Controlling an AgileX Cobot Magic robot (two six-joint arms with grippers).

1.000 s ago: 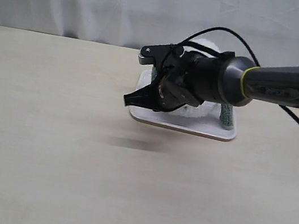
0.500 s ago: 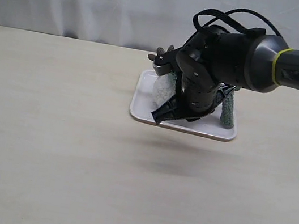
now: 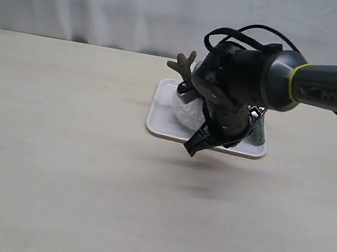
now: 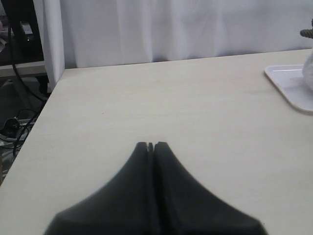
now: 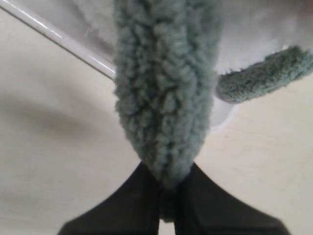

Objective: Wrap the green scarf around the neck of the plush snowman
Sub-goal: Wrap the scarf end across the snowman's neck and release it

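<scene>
My right gripper (image 5: 167,182) is shut on the green scarf (image 5: 164,93), which stretches from the jaws toward the white tray (image 5: 58,36); its other end (image 5: 266,76) curls nearby. In the exterior view that gripper (image 3: 192,148) hangs over the tray's front edge, and the arm hides most of the plush snowman (image 3: 188,106). One brown twig arm (image 3: 183,63) sticks up; the neck is hidden. A bit of scarf (image 3: 257,130) shows at the tray's right. The left gripper (image 4: 150,145) is shut on nothing, far from the tray.
The white tray (image 3: 159,124) sits at the back middle of the pale wooden table. A white curtain hangs behind. In the left wrist view the table's left edge (image 4: 46,103) drops to cables and dark gear; the tray corner (image 4: 288,83) shows far right.
The right gripper has swung from left of the snowman down and rightward to the tray's front edge, carrying the scarf. The snowman's body and twig arm now show.
</scene>
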